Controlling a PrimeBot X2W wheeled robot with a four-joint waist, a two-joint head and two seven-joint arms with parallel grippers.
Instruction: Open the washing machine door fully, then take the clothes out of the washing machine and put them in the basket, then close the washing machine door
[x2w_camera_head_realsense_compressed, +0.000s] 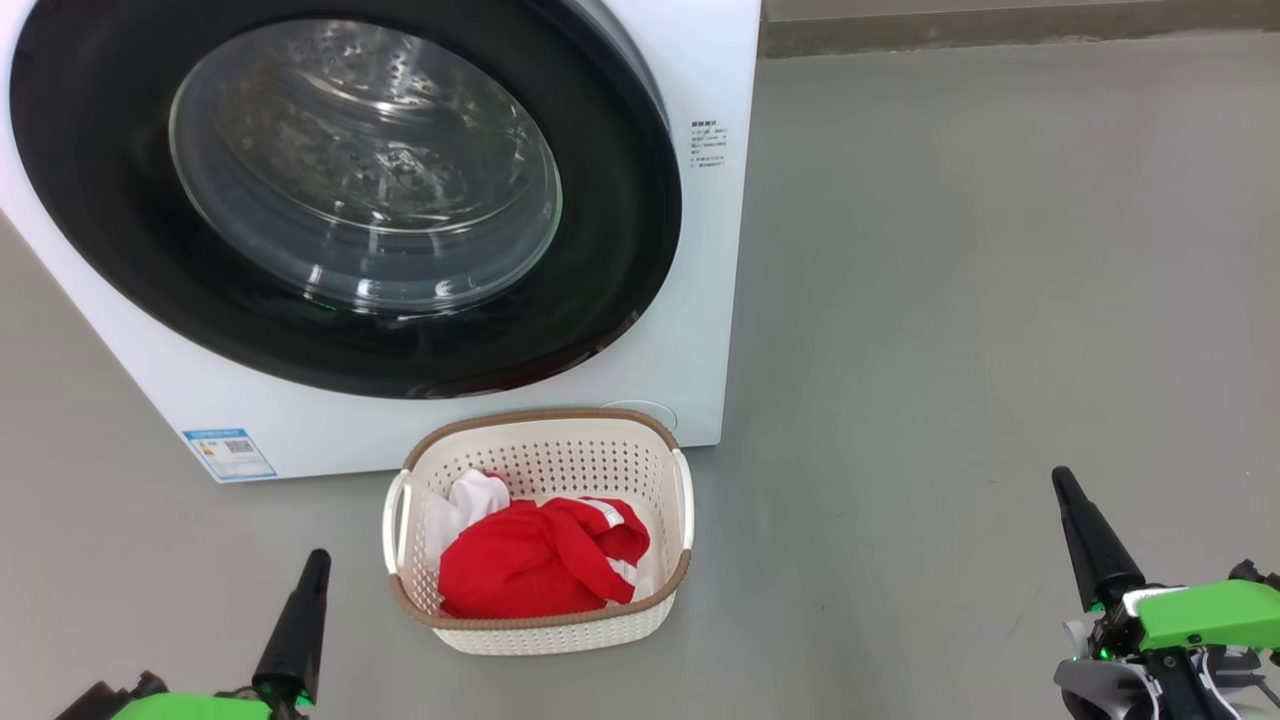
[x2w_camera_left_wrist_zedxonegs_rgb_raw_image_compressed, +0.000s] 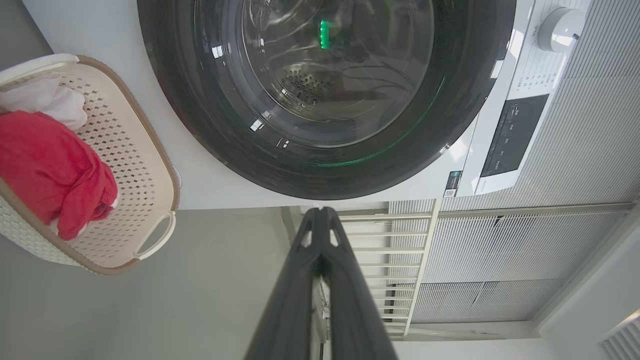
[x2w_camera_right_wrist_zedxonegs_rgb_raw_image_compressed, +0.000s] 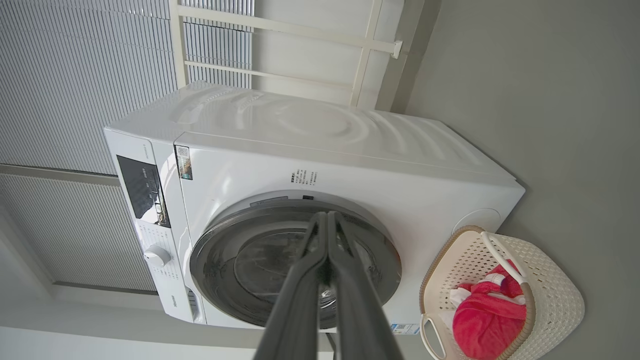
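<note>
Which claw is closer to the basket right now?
The left claw, at the head view's lower left, beside the cream perforated plastic basket with its brown rim; the right claw sits much farther away, on the opposite side.

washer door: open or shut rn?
Shut. The washing machine door lies flat against the washing machine, its black rim flush with the white front in the head and right wrist views.

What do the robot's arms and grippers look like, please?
The left gripper and right gripper each have long, tapering matt-black jaws set on a bright green wrist housing. Near the tips, the jaws carry small cut-out holes. Behind the right housing sit pale grey shells, black fittings and a small green light.
</note>
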